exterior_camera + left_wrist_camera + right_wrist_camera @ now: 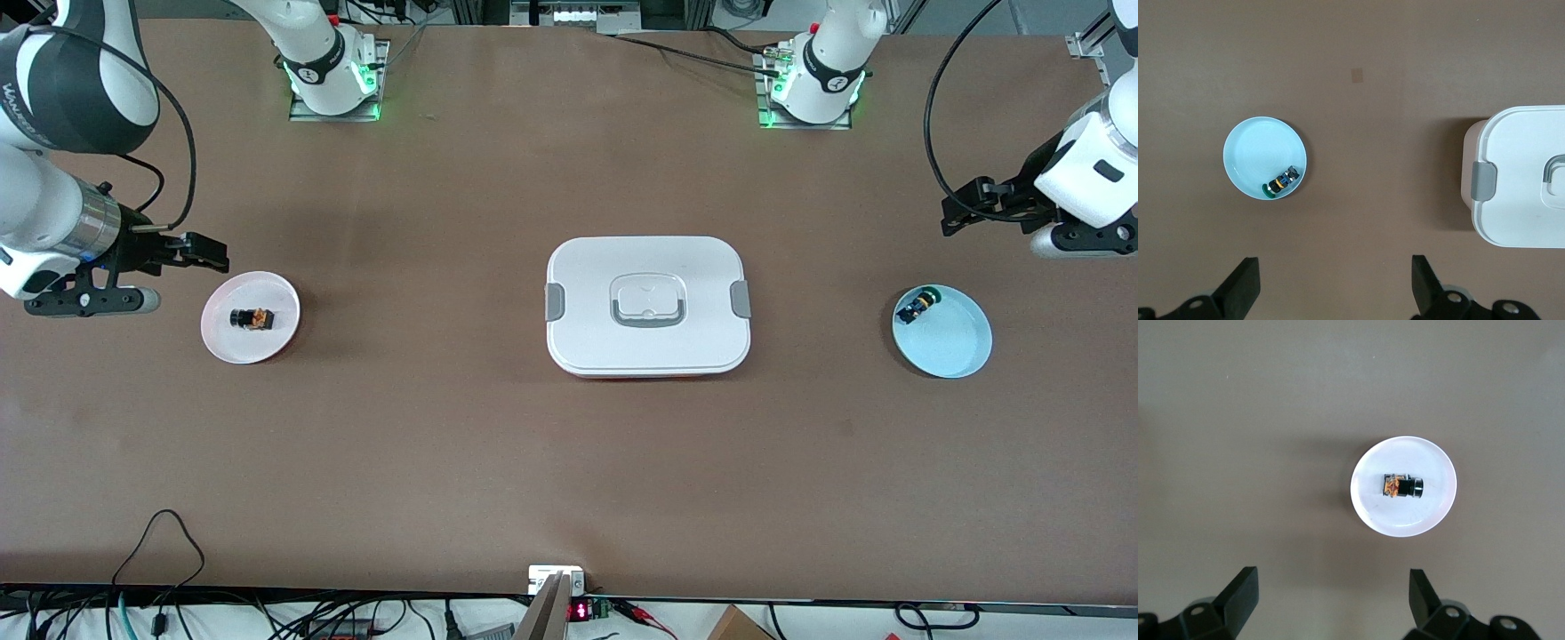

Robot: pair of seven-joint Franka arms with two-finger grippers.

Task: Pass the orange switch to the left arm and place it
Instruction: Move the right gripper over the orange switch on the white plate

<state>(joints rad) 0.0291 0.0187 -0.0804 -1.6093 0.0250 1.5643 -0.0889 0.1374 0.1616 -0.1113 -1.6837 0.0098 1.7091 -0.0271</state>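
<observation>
Orange switch (250, 318) lies in middle of pink plate (222, 342), near table's right-arm end. Tiny, light, hard; grab black round body. Right gripper (1330, 603) wide open above table. Left gripper (1335, 287) open too, waits.

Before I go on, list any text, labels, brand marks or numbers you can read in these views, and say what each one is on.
Right arm, black band: white lettering, too blurred to read.
Arm bases and: a round mark on each black band, unreadable.
Small display at the table edge nearest the front camera: red digits, too small to read.
Box, orange switch and both plates: no text visible.
</observation>
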